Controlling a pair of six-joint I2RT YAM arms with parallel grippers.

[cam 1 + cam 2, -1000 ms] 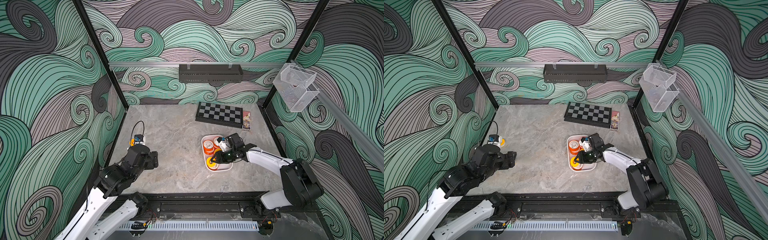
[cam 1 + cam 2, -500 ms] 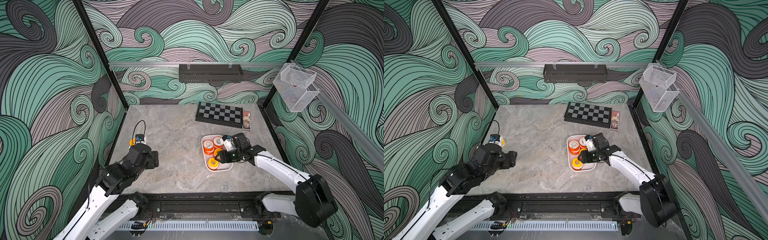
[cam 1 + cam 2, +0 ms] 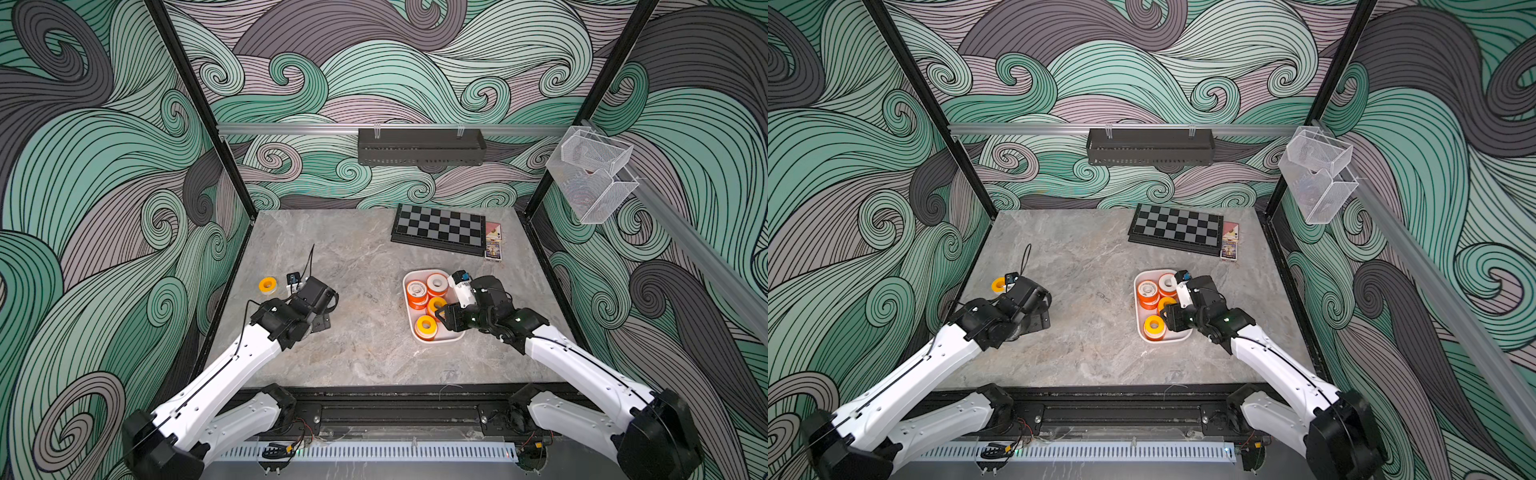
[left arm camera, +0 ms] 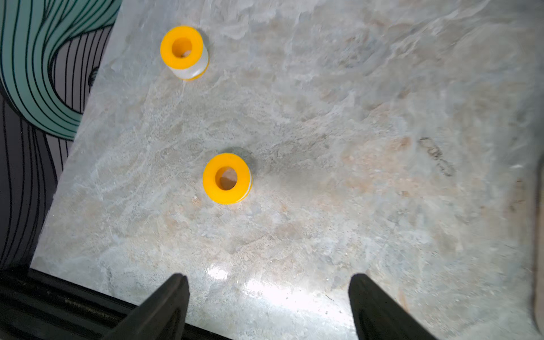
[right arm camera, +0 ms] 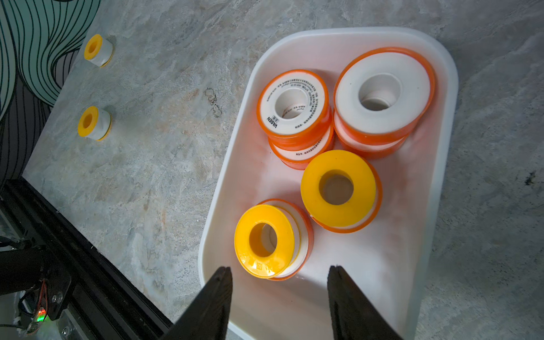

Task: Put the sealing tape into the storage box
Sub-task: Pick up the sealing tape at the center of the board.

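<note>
Moved: left gripper [image 4: 268, 278] and right gripper [image 5: 279, 269] widened.
Both pincers: apart, empty.
Loose sealing tape [image 4: 227, 178]: mid-frame, above left gripper, untouched.

We see the white tray [image 3: 1154, 272] at three o'clock on the table [image 3: 1084, 257], holding orange and yellow tape spools [image 3: 1147, 291]. Two yellow spools lie at nine o'clock.

walls [image 3: 374, 62]: teal-grey swirl pattern | tabletop [image 3: 353, 249]: grey marble | posts [image 3: 199, 108]: black | rail [image 3: 291, 129]: aluminium
</note>
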